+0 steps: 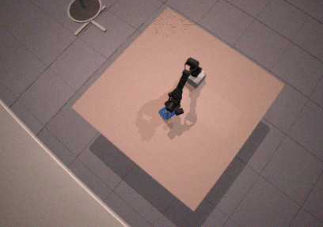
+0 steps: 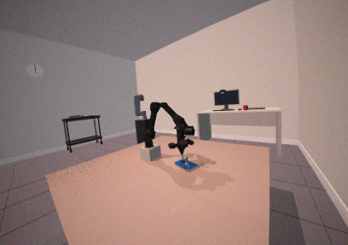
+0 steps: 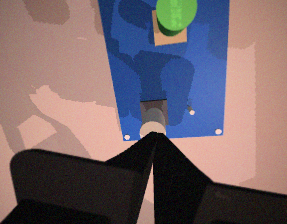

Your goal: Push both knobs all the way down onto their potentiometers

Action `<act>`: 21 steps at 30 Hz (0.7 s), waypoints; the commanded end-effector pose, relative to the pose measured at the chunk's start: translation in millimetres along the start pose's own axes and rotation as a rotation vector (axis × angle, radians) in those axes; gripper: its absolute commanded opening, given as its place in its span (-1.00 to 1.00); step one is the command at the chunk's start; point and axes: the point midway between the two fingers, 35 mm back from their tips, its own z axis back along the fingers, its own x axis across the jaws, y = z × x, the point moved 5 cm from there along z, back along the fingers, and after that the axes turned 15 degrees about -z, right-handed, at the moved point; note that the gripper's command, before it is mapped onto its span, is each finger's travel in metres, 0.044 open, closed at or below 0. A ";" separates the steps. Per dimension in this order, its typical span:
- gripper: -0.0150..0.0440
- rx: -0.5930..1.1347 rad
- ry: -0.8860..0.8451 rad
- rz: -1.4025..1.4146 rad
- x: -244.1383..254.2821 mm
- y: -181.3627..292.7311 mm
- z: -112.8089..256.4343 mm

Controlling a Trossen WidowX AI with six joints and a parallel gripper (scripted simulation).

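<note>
The blue circuit board lies flat under the gripper. The green knob stands over a tan potentiometer at the top of the wrist view. A pale grey knob stands over a dark potentiometer near the board's near edge. My gripper is shut and empty. Its closed tips are at the top of the grey knob, seeming to touch it; any small gap cannot be told. How far either knob sits down its shaft cannot be told.
A small pin-like part stands on the board right of the grey knob. White dots mark the board's near corners. The arm's pale base block stands on the table behind the board. The arm casts shadows over board and table.
</note>
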 end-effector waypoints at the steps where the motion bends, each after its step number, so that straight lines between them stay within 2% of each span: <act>1: -0.49 -0.004 -0.012 0.002 2.2 -1.2 9.3; 5: -0.49 -0.004 -0.012 0.002 2.1 -1.1 13.4; 13: 0.22 0.001 0.001 -0.001 -0.6 0.4 6.7; 17: -0.14 0.033 -0.019 -0.034 4.7 14.9 12.7; 21: -0.49 0.029 -0.021 0.105 6.1 11.2 14.7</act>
